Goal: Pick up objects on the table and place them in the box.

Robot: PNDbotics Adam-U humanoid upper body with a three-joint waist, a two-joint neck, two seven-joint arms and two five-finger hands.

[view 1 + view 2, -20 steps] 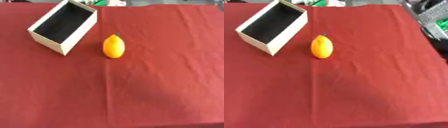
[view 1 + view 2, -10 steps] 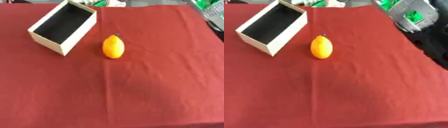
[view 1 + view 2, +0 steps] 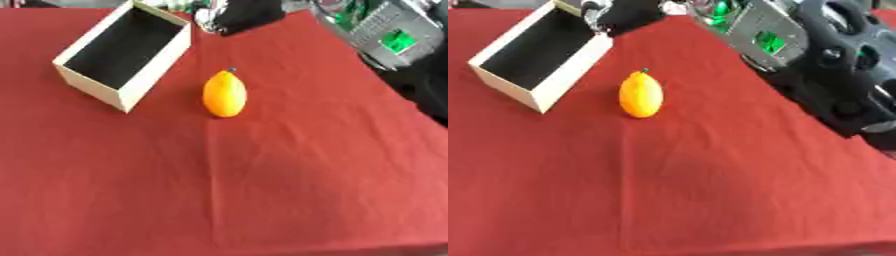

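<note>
- I see a counter (image 3: 289,200) with a red cloth spread over it.
- An orange fruit (image 3: 225,94) sits near the middle of the cloth. It is egg-shaped and has a tiny green tip on its far end.
- Nothing is touching the fruit. It sits by itself on the cloth.
- A box (image 3: 125,53) sits to the far left of the fruit. It has pale walls and a dark inside.
- The box is open on top and turned at a slant. One of its long sides faces the fruit, but the two do not touch.
- I see nothing inside the box.
- My right arm (image 3: 833,65) comes in from the upper right. It is black, with a silver part that has a green patch on it.
- My right hand (image 3: 610,12) reaches over the far edge of the counter, just past the far right corner of the box. It looks dark and blurry.
- I cannot tell if its fingers are wide or curled.
- The hand is well apart from the fruit.
- I do not see my left hand in either view.
- The fruit is on the counter, not in the box.
</note>
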